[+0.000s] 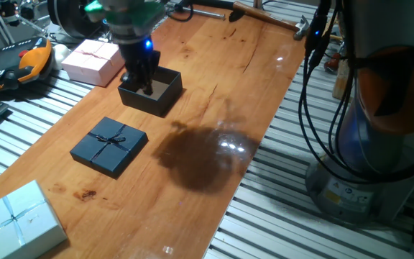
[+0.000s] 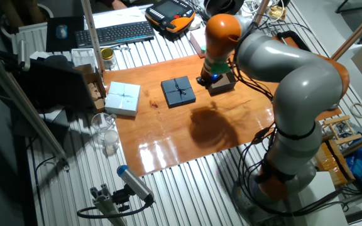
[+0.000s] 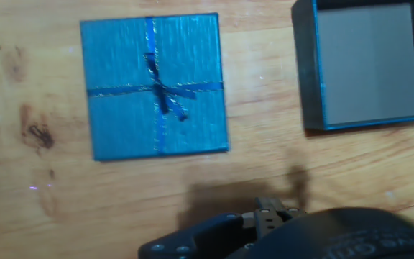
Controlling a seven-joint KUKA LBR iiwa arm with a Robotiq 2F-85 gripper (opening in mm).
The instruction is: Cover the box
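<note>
The black open box (image 1: 160, 92) with a brown inner floor stands on the wooden table toward the back left. It also shows in the hand view (image 3: 369, 65) and in the other fixed view (image 2: 224, 83). Its dark lid with a ribbon (image 1: 110, 146) lies flat on the table nearer the front, apart from the box, and also shows in the hand view (image 3: 154, 86). My gripper (image 1: 146, 85) hangs right over the box, its fingertips well above the box's rim. The fingers look pressed together with nothing in them. In the hand view only the hand's dark body shows.
A pink ribboned box (image 1: 90, 60) stands behind the black box to the left. A pale blue ribboned box (image 1: 16, 219) sits at the front left corner. The table's right edge (image 1: 257, 151) drops to a slatted metal base. The robot's base (image 1: 379, 129) stands at the right.
</note>
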